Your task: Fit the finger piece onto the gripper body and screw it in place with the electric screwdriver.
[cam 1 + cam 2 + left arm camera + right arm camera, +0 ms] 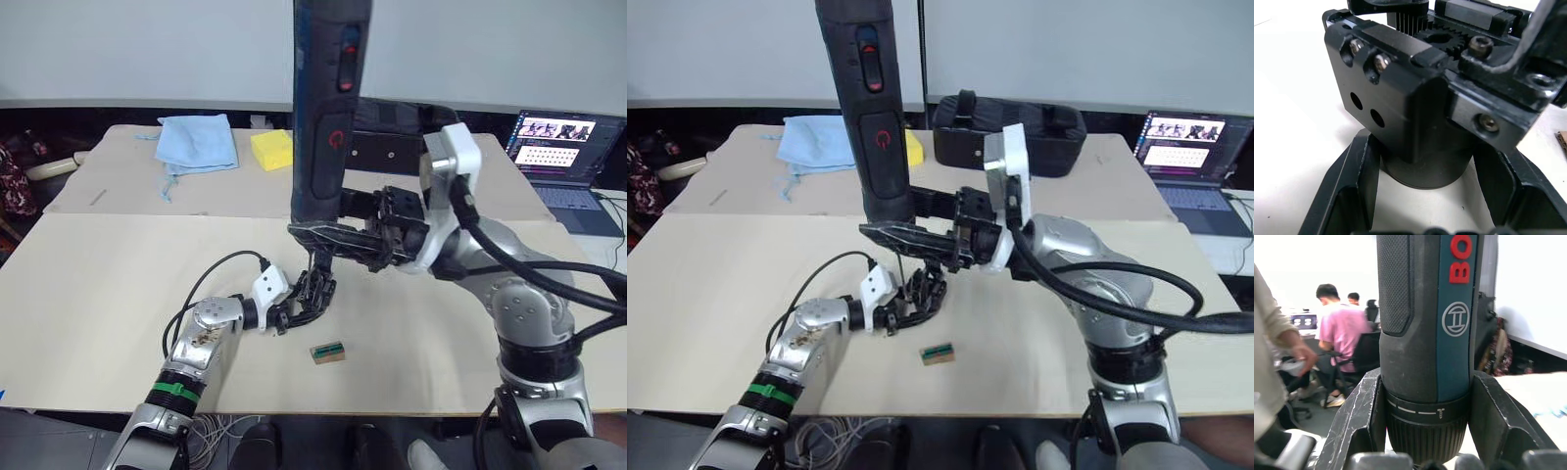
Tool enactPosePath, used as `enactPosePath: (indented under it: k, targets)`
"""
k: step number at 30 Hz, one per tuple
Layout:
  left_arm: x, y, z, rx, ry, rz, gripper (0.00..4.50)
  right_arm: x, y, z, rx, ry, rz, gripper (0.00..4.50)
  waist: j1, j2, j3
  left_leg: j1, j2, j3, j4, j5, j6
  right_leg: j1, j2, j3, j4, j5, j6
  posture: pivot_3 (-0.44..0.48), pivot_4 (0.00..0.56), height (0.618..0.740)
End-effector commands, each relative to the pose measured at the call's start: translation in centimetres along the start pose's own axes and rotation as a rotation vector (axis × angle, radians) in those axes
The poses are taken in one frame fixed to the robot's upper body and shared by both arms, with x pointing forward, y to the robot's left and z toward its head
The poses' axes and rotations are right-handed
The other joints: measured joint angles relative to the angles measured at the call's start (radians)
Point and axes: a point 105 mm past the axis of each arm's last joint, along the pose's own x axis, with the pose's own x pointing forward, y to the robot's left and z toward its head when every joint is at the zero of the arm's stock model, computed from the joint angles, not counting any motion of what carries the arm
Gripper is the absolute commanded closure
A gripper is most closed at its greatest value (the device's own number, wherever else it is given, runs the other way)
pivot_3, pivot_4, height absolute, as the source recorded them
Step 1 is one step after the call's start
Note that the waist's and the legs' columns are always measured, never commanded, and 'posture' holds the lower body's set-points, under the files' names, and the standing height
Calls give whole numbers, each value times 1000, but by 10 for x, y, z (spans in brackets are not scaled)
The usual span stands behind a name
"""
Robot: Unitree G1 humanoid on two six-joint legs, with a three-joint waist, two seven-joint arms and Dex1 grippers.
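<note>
— Both sets of jaws were busy, as far as I could see. The left gripper (294, 311) had its jaws clamped around the rounded base of the gripper body (1415, 122), pinning it to the surface (118, 294). The right gripper (911, 240) had its jaws closed on the electric screwdriver (328, 117), just above the collar.

— And where was the screwdriver, relative to the gripper body?

— Standing upright directly above it, with the thin bit (902, 269) pointing down into the top of the mechanism. Whether the tip was actually seated in a screw head, I couldn't tell from where I stood.

— Was the finger piece fitted?

— A slender black piece (1542, 54) lay across the ribbed top of the gripper body, beside the gear teeth, so I'd judge the fitting was done or nearly so. Screws (1382, 61) showed in the block's side, with two open holes below them.

— So what remained?

— Driving the screw home, I'd say, then letting go of both. It looked like the fastening stage, not the end.

— Anything else near the gripper body?

— A small green-topped block (328, 352) lay just in front of it. Well behind it were a blue cloth (199, 142), a yellow sponge (271, 149), a black zipped bag (1009, 127), and an open laptop (565, 157) farther off toward the right arm's side.
</note>
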Motion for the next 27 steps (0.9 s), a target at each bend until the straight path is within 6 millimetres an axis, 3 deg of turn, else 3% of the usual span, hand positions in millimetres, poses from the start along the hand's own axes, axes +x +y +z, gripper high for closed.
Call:
enactPosePath:
  k: [1,14,27]
  targets:
    - [5,-13,-12,-29,44,-60,2217,5,1,9,-64,-34,7,2601,0,0,0,0,0,0,0,0,0,0,0,0,0,0,0,0,150,740]
    - [5,-13,-14,-34,51,-53,2217,15,-12,-17,-98,0,-43,2601,-1,0,0,0,0,0,0,0,0,0,0,0,0,0,0,0,150,740]
    - [3,-14,-14,-44,58,-56,2217,14,-15,-26,-90,23,-60,2601,-2,0,0,0,0,0,0,0,0,0,0,0,0,0,0,0,150,740]
